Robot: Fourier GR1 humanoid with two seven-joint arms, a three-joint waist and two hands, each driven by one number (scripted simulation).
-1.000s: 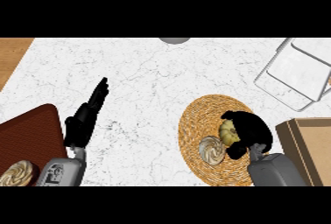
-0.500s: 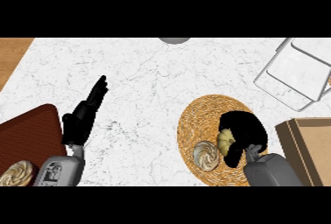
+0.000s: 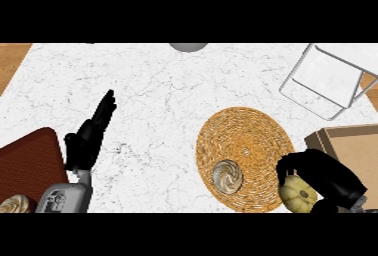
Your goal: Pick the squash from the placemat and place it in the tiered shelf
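Note:
A pale yellow ribbed squash (image 3: 298, 194) sits in my right hand (image 3: 328, 176), whose fingers curl round it at the lower right, just off the right edge of the round woven placemat (image 3: 247, 145). The squash is lifted clear of the mat. A swirled beige item (image 3: 227, 175) lies on the mat's lower part. The white wire tiered shelf (image 3: 330, 80) stands at the upper right. My left hand (image 3: 90, 137) rests open at the left with its fingers pointing up.
A brown box (image 3: 353, 145) lies at the right edge, behind my right hand. A dark red board (image 3: 26, 167) with a swirled item (image 3: 13, 204) fills the lower left. A grey round object (image 3: 189, 47) sits at the counter's far edge.
My right hand has pulled back toward the lower right with the squash, carrying it off the placemat. The left hand has not moved.

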